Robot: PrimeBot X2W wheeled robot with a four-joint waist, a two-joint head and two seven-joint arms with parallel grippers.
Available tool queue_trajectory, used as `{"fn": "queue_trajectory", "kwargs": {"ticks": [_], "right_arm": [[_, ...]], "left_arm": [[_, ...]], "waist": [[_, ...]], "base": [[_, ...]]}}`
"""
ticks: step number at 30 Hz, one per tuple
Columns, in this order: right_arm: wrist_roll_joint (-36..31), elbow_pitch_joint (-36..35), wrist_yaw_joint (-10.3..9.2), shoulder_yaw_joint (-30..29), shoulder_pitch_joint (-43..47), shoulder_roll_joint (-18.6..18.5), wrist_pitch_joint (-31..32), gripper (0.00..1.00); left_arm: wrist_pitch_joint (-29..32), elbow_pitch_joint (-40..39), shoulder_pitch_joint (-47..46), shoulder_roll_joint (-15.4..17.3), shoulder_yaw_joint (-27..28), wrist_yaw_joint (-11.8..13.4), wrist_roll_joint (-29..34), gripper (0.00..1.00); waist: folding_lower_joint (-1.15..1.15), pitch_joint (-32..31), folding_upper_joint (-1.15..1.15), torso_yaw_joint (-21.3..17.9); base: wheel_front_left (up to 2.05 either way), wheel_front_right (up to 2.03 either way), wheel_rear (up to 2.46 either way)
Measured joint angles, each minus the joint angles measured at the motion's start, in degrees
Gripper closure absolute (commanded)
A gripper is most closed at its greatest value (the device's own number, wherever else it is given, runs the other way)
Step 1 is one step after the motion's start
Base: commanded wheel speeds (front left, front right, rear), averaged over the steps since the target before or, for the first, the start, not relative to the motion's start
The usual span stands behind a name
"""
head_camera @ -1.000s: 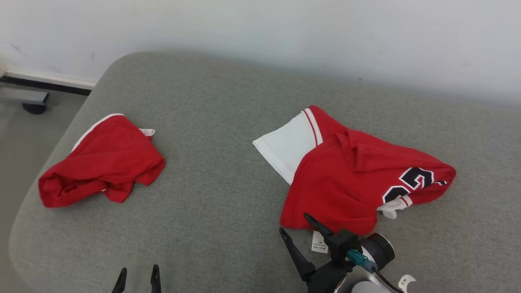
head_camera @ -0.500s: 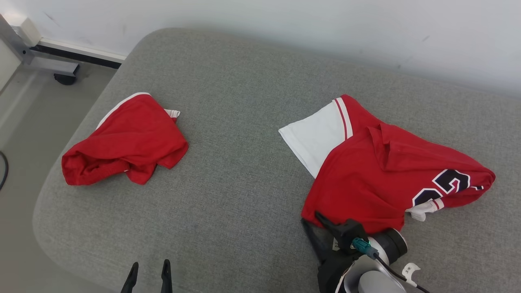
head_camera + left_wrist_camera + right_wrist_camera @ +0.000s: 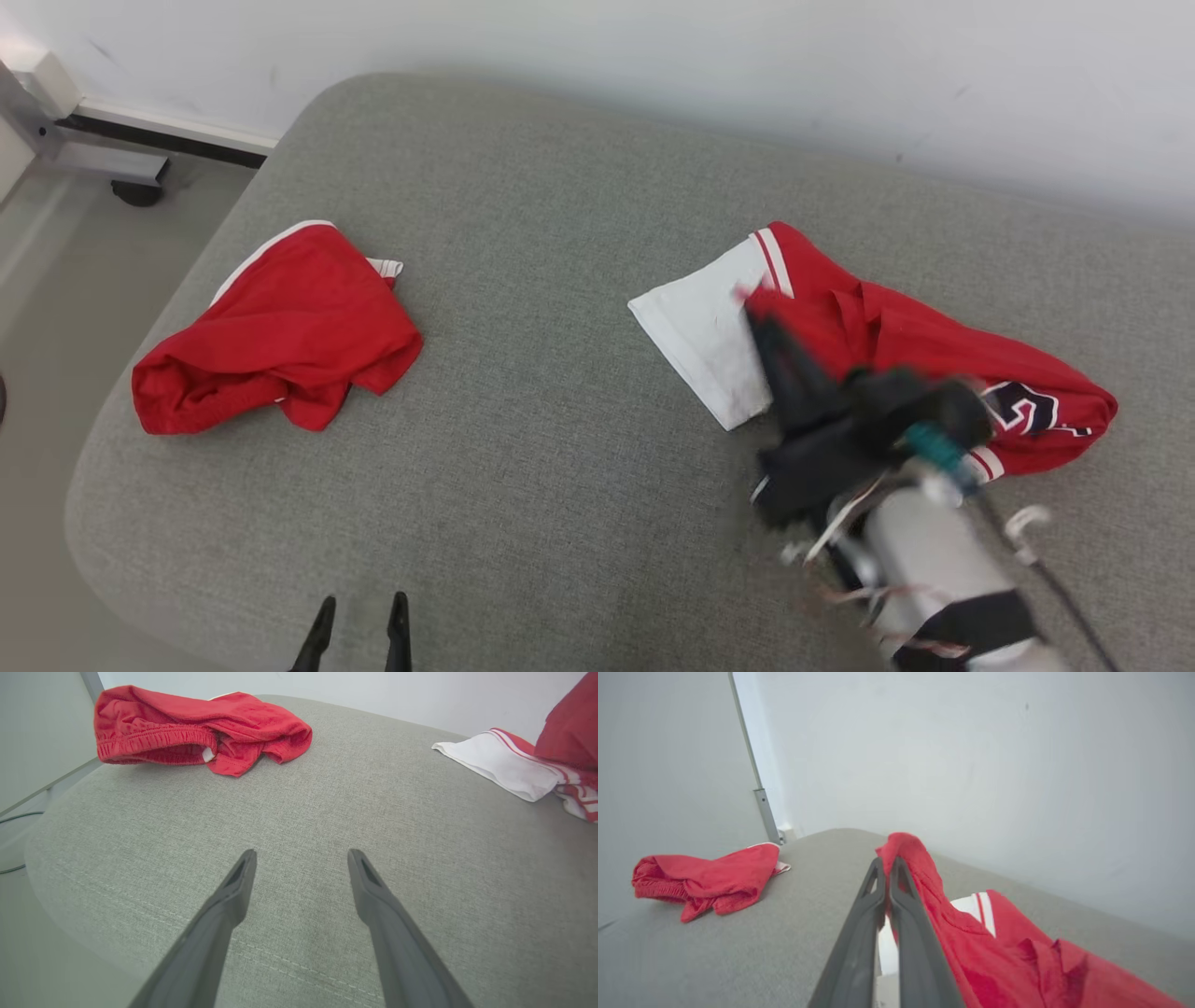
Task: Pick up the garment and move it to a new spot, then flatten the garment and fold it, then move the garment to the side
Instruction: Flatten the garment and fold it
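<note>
Right claw tight on jersey

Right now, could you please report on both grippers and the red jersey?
Right gripper shut on the jersey, red edge raised off the cushion. Left gripper open, empty, over bare cushion. Red shorts lie well apart, nothing in the way.

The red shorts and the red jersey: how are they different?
The shorts lie loose in a heap; the jersey has an edge pinched by the right gripper. The shorts are mostly red; the jersey has a white panel and dark numbers. Both sit on the grey cushion.
</note>
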Motion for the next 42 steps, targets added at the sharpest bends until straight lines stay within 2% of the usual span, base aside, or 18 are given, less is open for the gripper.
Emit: {"fn": "queue_trajectory", "kwargs": {"ticks": [3,8,20,25,32,36,41,42], "right_arm": [[0.85,-7.17,0.0,-4.35,-2.87,-2.24,0.01,1.0],[1.2,-13.11,0.0,-8.93,-6.75,-4.49,0.0,1.0],[1.31,-18.86,0.0,-14.8,-16.87,-12.62,0.0,1.0],[0.98,-19.82,0.0,-14.91,-21.83,-16.13,0.0,1.0],[0.64,-16.91,0.0,-8.53,-27.23,-18.0,0.0,1.0],[1.77,-12.01,0.0,-2.4,-28.2,-16.16,0.0,1.0],[4.86,-3.85,0.0,9.37,-26.94,-12.62,0.01,1.0],[4.86,-3.85,0.0,9.37,-26.94,-12.62,0.01,1.0]], "left_arm": [[0.0,0.64,0.07,-0.02,-0.66,-0.43,0.19,0.0],[0.0,1.45,0.58,-0.03,-1.29,-0.87,0.57,0.0],[0.0,2.57,1.35,-0.01,-1.6,-1.71,2.16,0.0],[0.0,2.7,1.68,-0.02,-2.22,-1.92,2.16,0.0],[0.0,2.8,1.74,-0.02,-3.33,-1.94,1.59,0.0],[0.0,2.87,1.15,-0.02,-4.83,-1.63,0.19,0.0],[0.0,2.97,0.94,-0.04,-6.94,-0.89,-1.45,0.0],[0.0,2.97,0.94,-0.04,-6.94,-0.89,-1.45,0.0]], "waist": [[0.0,-0.77,0.0,-0.28],[0.0,-1.93,0.0,-0.62],[-0.01,-4.07,0.0,-1.47],[-0.01,-4.36,0.0,-1.44],[-0.01,-3.76,0.0,-0.39],[-0.01,-3.1,-0.01,0.86],[0.0,-2.13,0.0,3.08],[0.0,-2.13,0.0,3.08]], "base": [[0.0,0.0,0.0],[0.0,0.0,0.0],[0.0,0.0,0.0],[0.0,0.0,0.0],[0.0,0.0,0.0],[0.0,0.0,0.0],[0.0,0.0,0.0],[0.0,0.0,0.0]]}}
